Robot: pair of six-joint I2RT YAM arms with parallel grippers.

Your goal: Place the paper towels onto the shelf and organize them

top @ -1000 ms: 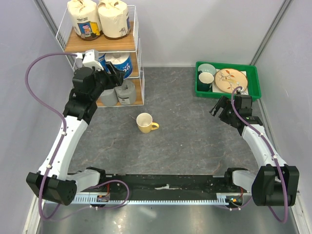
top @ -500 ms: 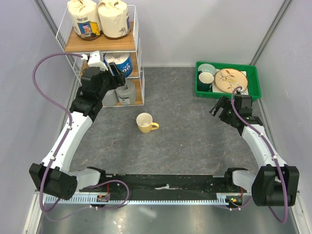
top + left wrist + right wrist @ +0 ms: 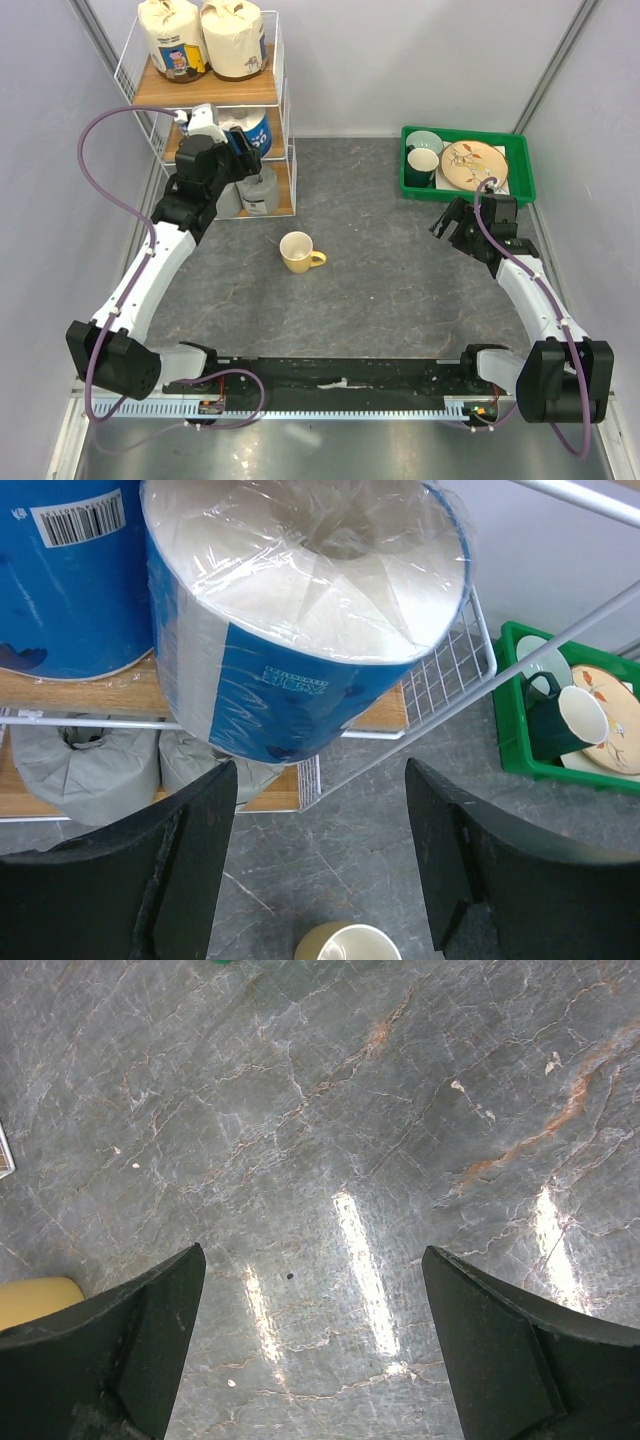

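Observation:
The shelf (image 3: 210,92) stands at the back left. Two cream paper towels (image 3: 170,40) (image 3: 233,38) stand on its top tier. A white-and-blue roll (image 3: 258,128) is on the middle tier, and grey rolls (image 3: 262,190) are on the bottom one. My left gripper (image 3: 243,152) is open and empty just in front of the middle tier. In the left wrist view a tilted white-and-blue roll (image 3: 300,620) sits at the tier's edge above the left gripper (image 3: 320,860). A second blue roll (image 3: 70,580) is to its left, with two grey rolls (image 3: 80,765) below. My right gripper (image 3: 450,225) is open and empty over the table (image 3: 315,1360).
A yellow mug (image 3: 298,251) stands on the grey table in front of the shelf and shows in both wrist views (image 3: 350,945) (image 3: 35,1300). A green tray (image 3: 520,188) with dishes sits at the back right. White walls close in the sides and back.
My left gripper has moved right and back, closer to the shelf's middle tier. The right arm has not moved.

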